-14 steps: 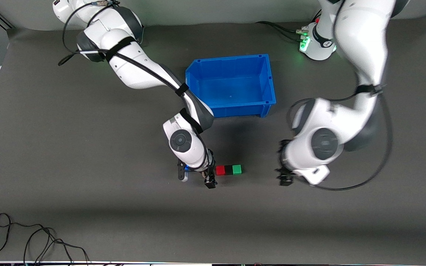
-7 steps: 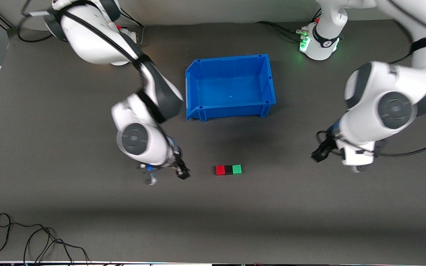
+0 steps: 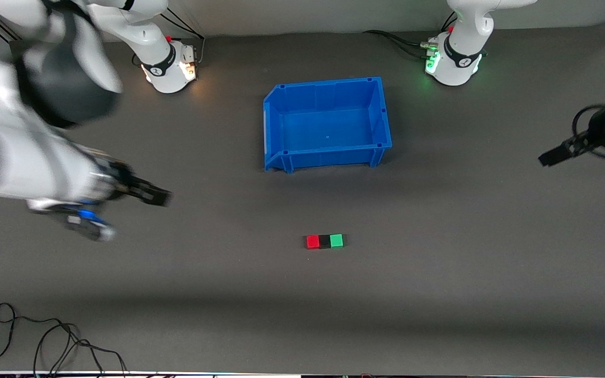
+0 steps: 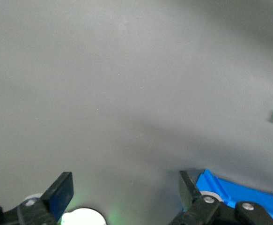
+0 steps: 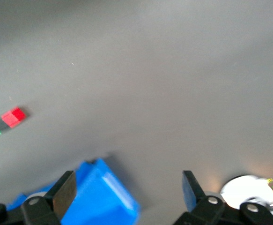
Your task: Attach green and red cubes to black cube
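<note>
Cubes: a red cube (image 3: 312, 241), a black cube (image 3: 324, 241) and a green cube (image 3: 336, 240) are seen joined in one straight row, face to face, with the black cube in the middle. The row is found at lower centre of the front frame, on the grey mat (image 3: 439, 294), nearer to the front camera than the blue bin. The red cube is at the end toward the right arm's end of the worktop, the green cube at the end toward the left arm's.

Blue bin: an open blue bin (image 3: 381, 113) is placed at upper centre of the front frame, well apart from the row; nothing is seen inside it.

Right gripper: the right gripper (image 3: 147, 193) is seen at the middle left of the front frame, over bare mat, well apart from the cubes. Its fingers are spread wide and nothing is grasped, as confirmed in the right wrist view.

Left gripper: the left gripper (image 3: 557, 154) is seen at the right edge of the front frame, over bare mat, well apart from the cubes. Its fingers are spread wide with nothing between them, as confirmed in the left wrist view.

Cable: a loose black cable (image 3: 45, 336) is noted at the lower left corner of the front frame.
</note>
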You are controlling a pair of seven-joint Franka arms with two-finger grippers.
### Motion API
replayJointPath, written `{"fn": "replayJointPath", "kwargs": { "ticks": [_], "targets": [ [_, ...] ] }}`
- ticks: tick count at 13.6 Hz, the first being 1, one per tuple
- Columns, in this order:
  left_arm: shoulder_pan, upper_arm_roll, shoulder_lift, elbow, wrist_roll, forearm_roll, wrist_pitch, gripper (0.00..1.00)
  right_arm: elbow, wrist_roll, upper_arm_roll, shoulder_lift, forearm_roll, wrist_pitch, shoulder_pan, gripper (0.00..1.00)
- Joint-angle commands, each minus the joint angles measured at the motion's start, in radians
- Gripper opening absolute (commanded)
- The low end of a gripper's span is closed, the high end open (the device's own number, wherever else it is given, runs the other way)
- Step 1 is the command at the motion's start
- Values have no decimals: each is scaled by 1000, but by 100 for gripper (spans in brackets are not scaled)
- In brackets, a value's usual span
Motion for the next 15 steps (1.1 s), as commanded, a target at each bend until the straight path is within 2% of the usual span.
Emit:
{"fn": "replayJointPath", "kwargs": {
  "ticks": [1,2,3,5,7,8,9,11,12,13,15],
  "targets": [
    [-9,-12,-31,-7,173,-2,-2,100,-147,-360,-72,-146,-28,-6,-50,100],
    [-8,-10,-31,12,201,-1,-16,100,-182,-493,-110,-181,-70,-4,-47,100],
    [-9,-9,-29,18,229,14,-22,100,-198,-549,-123,-204,-103,-1,-47,100],
    [-11,-10,-14,22,260,16,-7,100,-283,-549,-143,-255,-116,41,-44,100],
    [-11,-10,4,44,252,14,-7,100,-533,-549,-146,-400,-121,272,-46,100],
    [-21,-7,27,71,261,13,-16,100,-620,-549,-152,-451,-121,365,-46,100],
    [-24,-1,50,99,267,13,-18,100,-630,-552,-157,-455,-121,397,-47,100],
    [-61,26,60,115,272,14,-24,100,-527,-557,-161,-395,-122,392,-58,100],
    [-89,54,58,115,272,16,-25,100,-502,-560,-184,-381,-122,376,-58,100],
    [-113,86,58,115,272,13,-27,100,-499,-561,-192,-378,-121,367,-56,100],
    [-132,96,70,111,269,16,-25,100,-502,-558,-192,-378,-121,364,-49,100]
  ]
}}
